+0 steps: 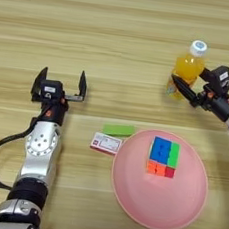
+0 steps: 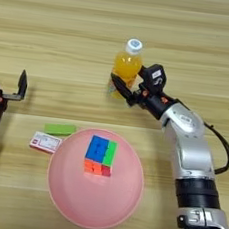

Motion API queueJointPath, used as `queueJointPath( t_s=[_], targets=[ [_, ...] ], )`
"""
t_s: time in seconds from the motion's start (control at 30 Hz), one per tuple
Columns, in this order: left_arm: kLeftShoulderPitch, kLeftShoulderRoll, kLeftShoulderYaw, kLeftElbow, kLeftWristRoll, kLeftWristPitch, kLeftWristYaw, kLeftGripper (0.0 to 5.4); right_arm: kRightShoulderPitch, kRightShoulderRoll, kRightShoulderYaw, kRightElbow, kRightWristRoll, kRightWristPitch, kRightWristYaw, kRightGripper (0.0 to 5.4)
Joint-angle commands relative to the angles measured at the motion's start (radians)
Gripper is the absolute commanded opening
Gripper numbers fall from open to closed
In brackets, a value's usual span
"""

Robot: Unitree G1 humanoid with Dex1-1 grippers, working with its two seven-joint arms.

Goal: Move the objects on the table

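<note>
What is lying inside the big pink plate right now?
Only the multicoloured puzzle cube lies in the large round pink plate, slightly beyond its centre. The plate surface beneath the cube is covered.

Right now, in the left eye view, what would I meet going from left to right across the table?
Left gripper → red-and-white card → green block → puzzle cube on the pink plate → orange-drink bottle → right gripper.

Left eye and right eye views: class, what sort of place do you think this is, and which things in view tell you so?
Probably a robot test bench, not a home. A bare wooden table holds unrelated practice items: a puzzle cube on a pink plate, and an orange-drink bottle in the right gripper. The left gripper hangs open.
</note>
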Motion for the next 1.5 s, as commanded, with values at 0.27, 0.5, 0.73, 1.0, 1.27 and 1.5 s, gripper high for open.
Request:
queueJointPath(
  t_s=[0.27,0.5,0.73,1.0,1.27,1.5],
  targets=[
    [-0.007,-0.003,-0.002,0.008,0.001,-0.007,0.001,5.4,0.058,-0.059,-0.044,0.003,0.025,-0.012,0.033,3.34],
    [-0.007,0.001,0.001,0.011,-0.001,-0.009,-0.002,5.4,0.086,-0.081,-0.055,0.097,-0.014,-0.078,0.03,3.34],
    [-0.01,0.005,0.004,0.019,-0.003,-0.01,-0.006,5.4,0.085,-0.086,-0.064,0.216,-0.048,-0.169,0.02,3.34],
    [-0.012,0.007,0.006,0.025,-0.003,-0.015,-0.009,5.4,0.076,-0.071,-0.042,0.323,-0.079,-0.264,0.014,3.34],
    [-0.013,0.008,0.008,0.029,-0.003,-0.02,-0.011,5.4,0.08,-0.06,-0.028,0.356,-0.079,-0.291,0.023,3.34],
    [-0.013,0.008,0.009,0.029,-0.003,-0.02,-0.012,5.4,0.089,-0.059,-0.015,0.34,-0.069,-0.282,0.04,3.75]
  ],
)
